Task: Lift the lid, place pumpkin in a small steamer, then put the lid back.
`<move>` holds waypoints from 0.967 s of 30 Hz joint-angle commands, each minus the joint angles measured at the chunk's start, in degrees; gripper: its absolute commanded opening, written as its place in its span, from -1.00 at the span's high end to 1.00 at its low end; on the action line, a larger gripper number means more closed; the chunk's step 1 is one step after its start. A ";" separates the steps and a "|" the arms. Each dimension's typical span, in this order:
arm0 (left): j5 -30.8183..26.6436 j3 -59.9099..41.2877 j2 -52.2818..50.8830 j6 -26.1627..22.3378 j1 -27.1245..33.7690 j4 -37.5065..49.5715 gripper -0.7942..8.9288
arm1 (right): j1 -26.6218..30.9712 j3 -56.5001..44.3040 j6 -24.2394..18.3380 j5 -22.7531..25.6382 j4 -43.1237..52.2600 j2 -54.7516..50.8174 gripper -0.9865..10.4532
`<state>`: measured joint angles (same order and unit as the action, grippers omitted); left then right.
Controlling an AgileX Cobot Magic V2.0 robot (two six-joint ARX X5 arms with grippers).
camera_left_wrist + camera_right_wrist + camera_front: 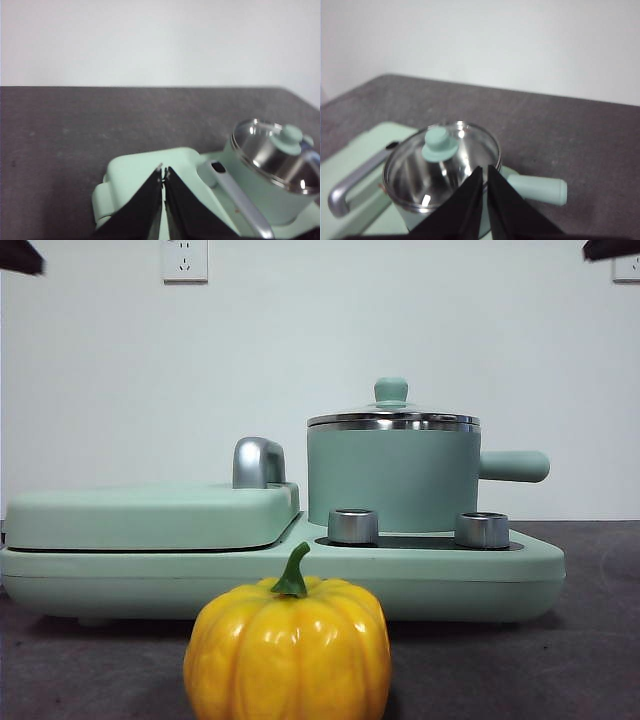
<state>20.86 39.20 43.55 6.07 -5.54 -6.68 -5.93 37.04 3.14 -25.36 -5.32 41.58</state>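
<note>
pumpkin (288,650): nearest the front camera, on the table (560,660) at 6 o'clock from the cooker, well apart from both my grippers. Glossy, ribbed and hard-looking; I judge it light but slippery, about as wide as the pot. Best hold is probably across the body along two ribs; the short green stem looks too thin to trust.
cooker base (480,575): mint-green, between pumpkin and pot, with two steel dials (353,526) at its front edge. I must carry the pumpkin over these.
griddle cover (150,515): flat, at 9 o'clock from the pot; its steel handle (258,462) stands close beside the pot.
small steamer (392,480): on the base, side handle (514,466) pointing to 3 o'clock.
lid (442,162): seated on the steamer, glass with steel rim, so fragile and smooth. The knob (439,143) is the only sound hold.
left gripper (163,175): clenched, empty, above the griddle cover.
right gripper (485,172): clenched, empty, high up, to the right of the steamer and its handle.
</note>
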 commanded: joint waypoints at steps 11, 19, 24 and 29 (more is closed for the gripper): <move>0.85 6.34 12.13 -14.75 -9.70 2.49 0.71 | -7.52 1.11 -20.04 -0.04 -4.11 4.81 0.72; 0.85 6.34 12.50 -14.84 -12.20 2.45 0.32 | -8.20 1.11 -20.35 1.84 -4.87 4.76 0.33; 0.83 6.34 12.55 -14.38 -13.86 2.56 0.32 | -8.20 1.11 -17.62 1.81 -3.89 4.76 0.33; 0.83 6.34 14.08 -14.38 -16.52 5.49 0.32 | -8.20 1.11 -15.39 1.53 -3.78 4.76 0.33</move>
<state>21.34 44.31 56.75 -8.12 -21.69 -2.13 -13.87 37.04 -14.02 -23.81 -9.72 45.95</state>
